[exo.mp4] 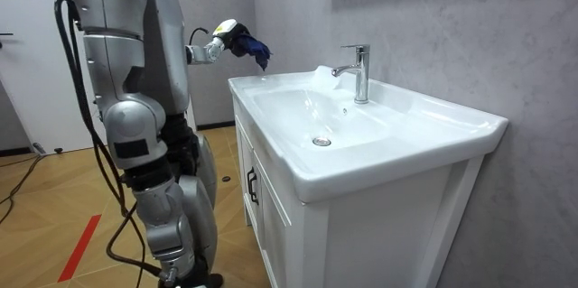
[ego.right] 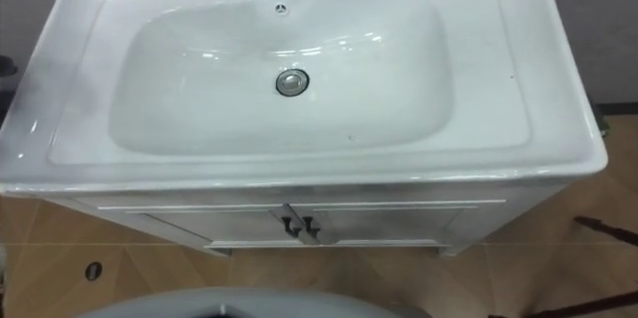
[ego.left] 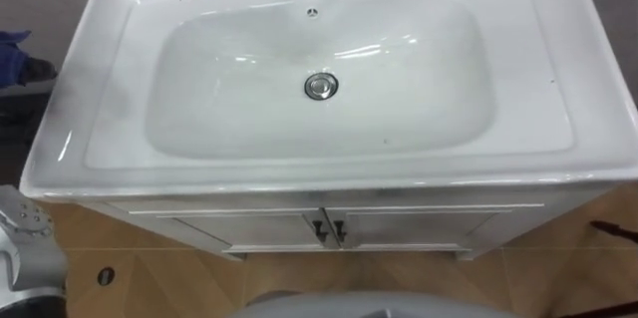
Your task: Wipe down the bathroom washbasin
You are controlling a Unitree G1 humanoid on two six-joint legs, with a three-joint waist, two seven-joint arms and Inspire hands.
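Left hand [exo.mp4: 215,47] clasps cloth [exo.mp4: 250,48] beside basin [exo.mp4: 424,116]

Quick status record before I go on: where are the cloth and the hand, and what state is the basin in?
robot: stands at the basin's front
left hand: raised beside the basin's left end, shut on the cloth
cloth: blue, in the air, not touching the basin
basin: white, nothing in it, a few small dark specks
drain: middle of the bowl
faucet: back rim, centre
cabinet: below, doors shut
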